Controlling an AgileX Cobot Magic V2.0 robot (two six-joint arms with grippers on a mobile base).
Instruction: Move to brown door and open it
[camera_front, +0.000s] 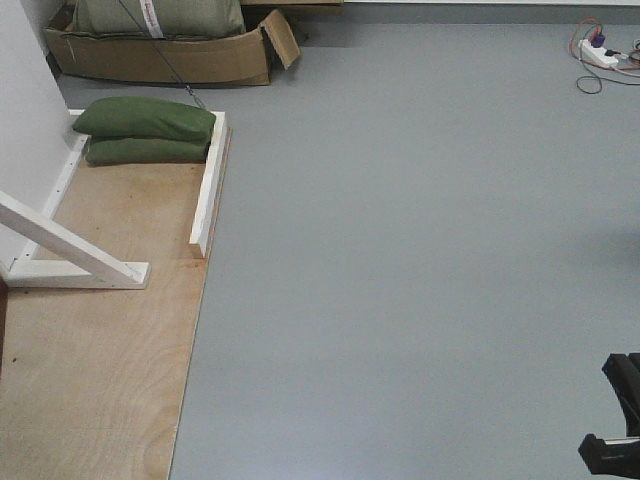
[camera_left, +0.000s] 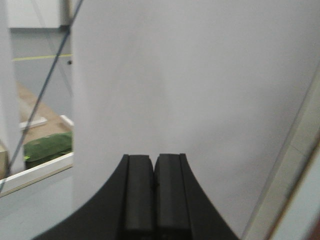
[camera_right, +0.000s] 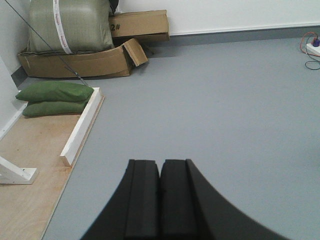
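Nearest are the fingers themselves: both pairs are matte black, flat-faced pads on curved, flaring bases. The left gripper (camera_left: 153, 167) has its pads pressed together with nothing between them, and the right gripper (camera_right: 160, 172) is closed on nothing in the same way.

Beyond them the floor (camera_front: 400, 250) is smooth, even grey. Along its left side lies a plywood sheet (camera_front: 90, 370) with visible grain, edged by a straight white rail (camera_front: 208, 190) of square section. A white brace (camera_front: 70, 245) slants down onto the sheet. Farther on, two soft green bags (camera_front: 145, 120) are stacked flat (the upper one plumper). Behind them a torn cardboard box (camera_front: 170, 58) holds a woven grey-green sack (camera_front: 160, 15). A power strip (camera_front: 598, 52) with tangled cords lies far right.

I cannot make out the brown door with certainty. Only a dark-brown strip (camera_front: 2, 320) shows at the front view's left edge.

The left gripper points at a plain white panel (camera_left: 175, 90) close ahead. The right gripper points out low over the open floor.
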